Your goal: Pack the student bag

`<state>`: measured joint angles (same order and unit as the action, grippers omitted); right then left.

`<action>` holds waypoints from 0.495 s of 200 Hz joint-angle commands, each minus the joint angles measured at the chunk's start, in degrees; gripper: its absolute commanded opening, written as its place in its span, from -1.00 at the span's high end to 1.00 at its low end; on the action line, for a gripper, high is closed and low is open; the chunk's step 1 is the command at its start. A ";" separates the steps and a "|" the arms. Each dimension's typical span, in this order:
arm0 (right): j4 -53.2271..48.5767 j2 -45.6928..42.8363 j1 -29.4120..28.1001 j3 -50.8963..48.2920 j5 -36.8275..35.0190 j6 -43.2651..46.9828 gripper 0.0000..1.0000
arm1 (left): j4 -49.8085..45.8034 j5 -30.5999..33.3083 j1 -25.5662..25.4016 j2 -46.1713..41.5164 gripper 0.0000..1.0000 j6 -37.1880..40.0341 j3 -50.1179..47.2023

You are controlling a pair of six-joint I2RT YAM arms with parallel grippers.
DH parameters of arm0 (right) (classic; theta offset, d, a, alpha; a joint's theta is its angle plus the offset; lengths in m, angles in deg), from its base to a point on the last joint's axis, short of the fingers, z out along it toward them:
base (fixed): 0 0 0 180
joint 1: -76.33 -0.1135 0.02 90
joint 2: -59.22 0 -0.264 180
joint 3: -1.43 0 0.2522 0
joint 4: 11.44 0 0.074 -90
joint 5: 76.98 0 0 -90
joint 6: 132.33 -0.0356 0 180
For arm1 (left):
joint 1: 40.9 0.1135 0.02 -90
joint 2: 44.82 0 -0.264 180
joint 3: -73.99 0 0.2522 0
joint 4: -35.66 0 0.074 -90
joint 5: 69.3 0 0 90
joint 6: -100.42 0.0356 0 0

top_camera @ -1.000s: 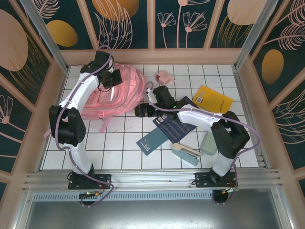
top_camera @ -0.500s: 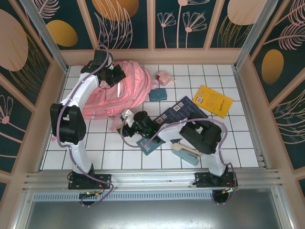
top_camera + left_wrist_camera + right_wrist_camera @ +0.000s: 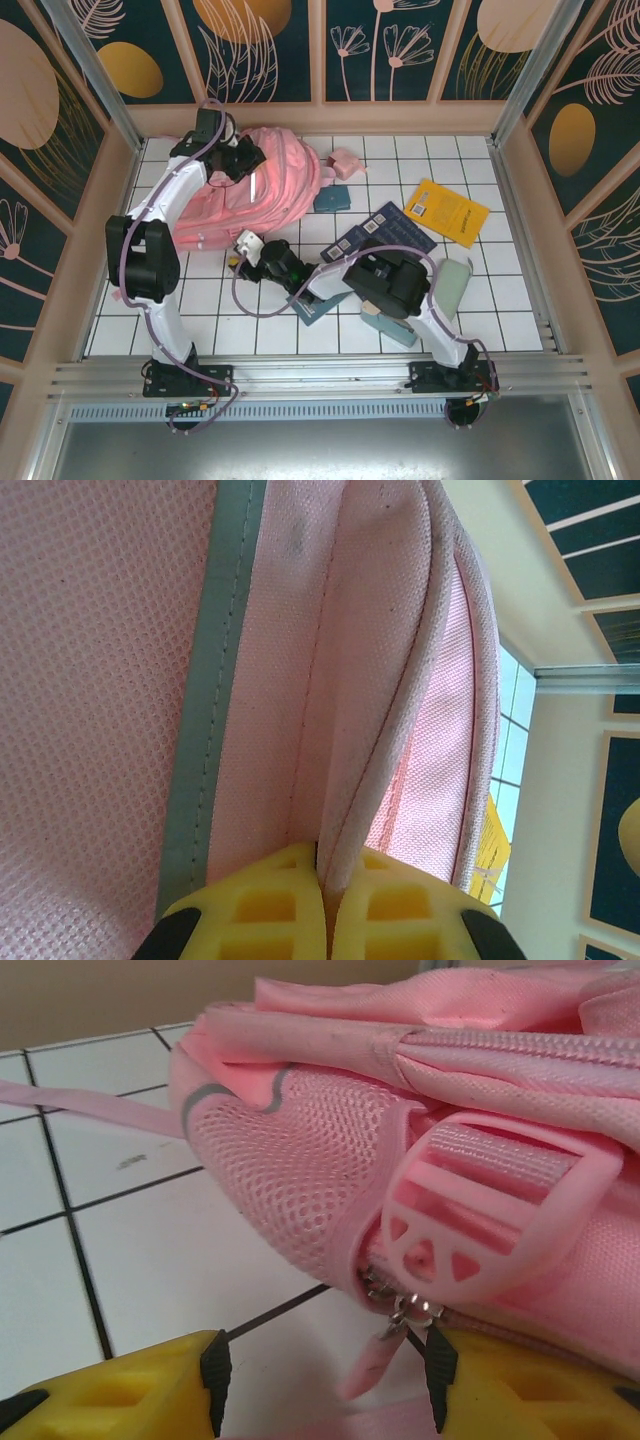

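Student bag [image 3: 275,195] lies on tiles [image 3: 280,335] — left end effector [image 3: 325,890] pinches its seam.

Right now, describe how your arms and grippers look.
Both the left arm and right arm have white shells, black joints and a thin purple cable looped alongside. The left gripper and right gripper have yellow fingers with moulded cut-out pockets; the right one's show black pads.

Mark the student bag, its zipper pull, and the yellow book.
student bag [image 3: 280,185]: top view, middle of the pink body.
zipper pull [image 3: 368,1362]: right wrist view, pink tab below the slider.
yellow book [image 3: 450,212]: top view, cover centre.
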<state>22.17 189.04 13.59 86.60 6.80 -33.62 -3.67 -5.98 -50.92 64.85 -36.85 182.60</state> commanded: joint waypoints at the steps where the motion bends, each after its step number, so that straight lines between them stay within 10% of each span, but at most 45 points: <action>1: 1.41 2.81 -0.55 2.99 -7.10 2.03 -0.14 | 6.37 -3.74 0.18 -2.24 1.00 -2.35 -0.89; 50: 3.55 6.91 -0.45 7.03 -17.45 4.08 -0.03 | 7.63 -3.81 0.27 -3.52 1.00 -3.47 -2.52; 99: 0.85 6.94 0.14 7.70 -20.73 2.65 0.80 | 7.00 -2.70 0.57 -4.11 1.00 -2.68 -2.73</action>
<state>22.54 195.35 12.85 93.27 -9.46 -30.43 0.29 -6.99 -50.90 64.83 -38.79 179.85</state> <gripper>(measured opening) 0.170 0.059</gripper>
